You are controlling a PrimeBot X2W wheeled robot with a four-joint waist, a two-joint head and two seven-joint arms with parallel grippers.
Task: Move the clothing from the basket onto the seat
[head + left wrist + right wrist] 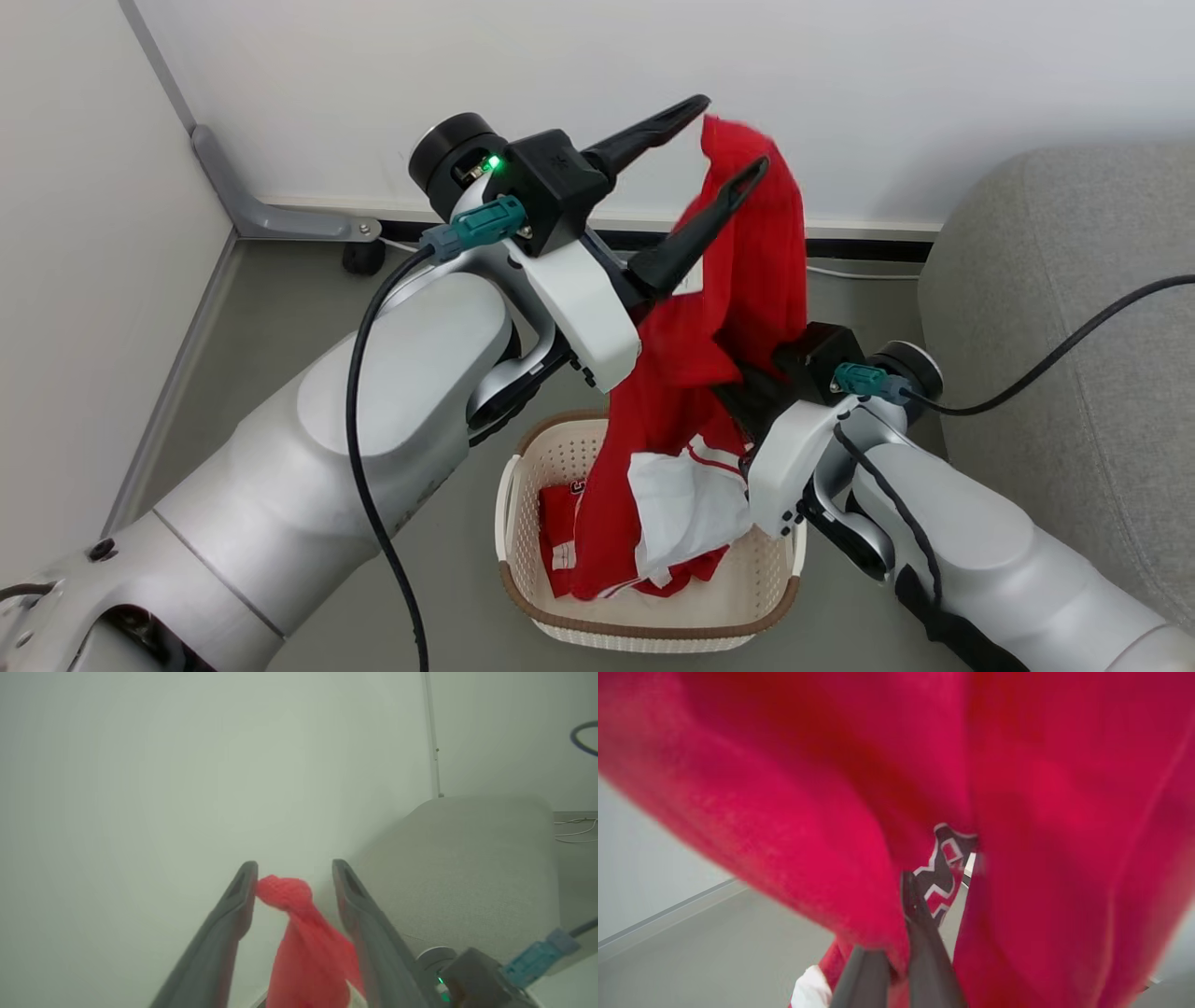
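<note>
Left gripper (736,135): raised high above the basket (644,630), fingers spread wide. The top of the clothing (747,280) stands between them, a bunched red knob lying against one finger in the left wrist view. Nothing is pinched there. Whether the cloth hangs on that finger cannot be told.

Right gripper (899,933): lower and further right, buried in the red folds. Its fingers lie close together with cloth caught between them, so it is judged clamped on the clothing partway down its length.

Position of load: the clothing runs as a tall red column from the left gripper down past the right gripper, and its red-and-white tail lies inside the basket. A second red piece (558,523) with white lettering lies on the basket's bottom at the left. The basket stands on the floor (308,308), near the robot, and the seat (1055,308) is just to its right.

Assessment: the right gripper's hold appears meant to draw a long garment clear of the rim. Transfer to the seat is not yet made. Risk: the trailing tail may snag the basket on the swing right.
</note>
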